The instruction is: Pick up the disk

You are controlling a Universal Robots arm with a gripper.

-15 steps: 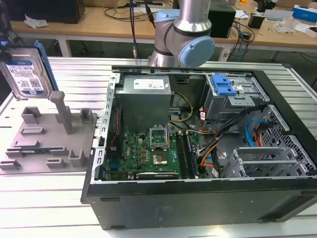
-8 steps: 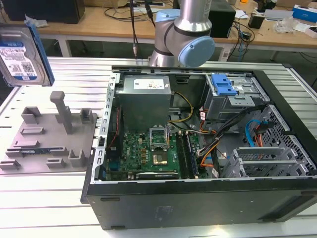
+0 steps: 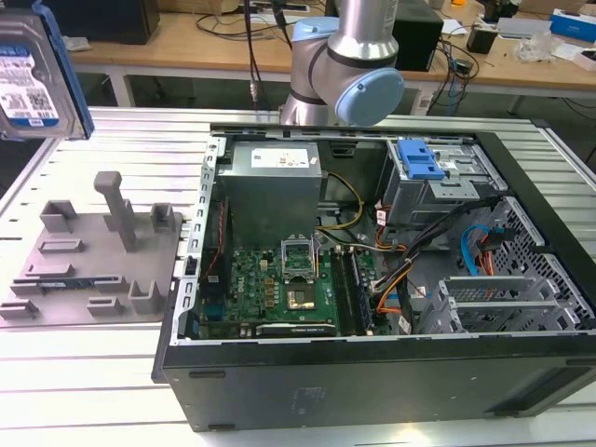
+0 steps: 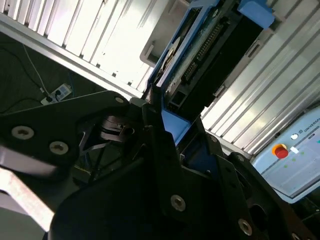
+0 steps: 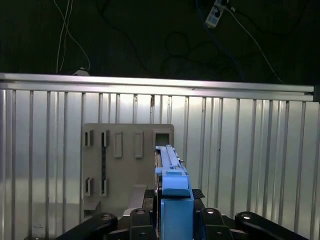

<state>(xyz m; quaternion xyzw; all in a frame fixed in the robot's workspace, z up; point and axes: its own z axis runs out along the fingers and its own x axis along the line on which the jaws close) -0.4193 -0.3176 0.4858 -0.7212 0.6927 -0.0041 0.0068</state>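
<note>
Disk — where is it?
— The flat silver-grey hard drive with blue side rails [image 3: 33,70] is up in the air, at ten o'clock from the grey slotted tray [image 3: 93,265].
— And the claw?
— The black claw [image 5: 172,212] pinches its end; its long side points straight out.

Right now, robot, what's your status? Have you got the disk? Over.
Gripper shut on the disk. Disk lifted, high above the grey tray. Nothing blocking it.
</note>
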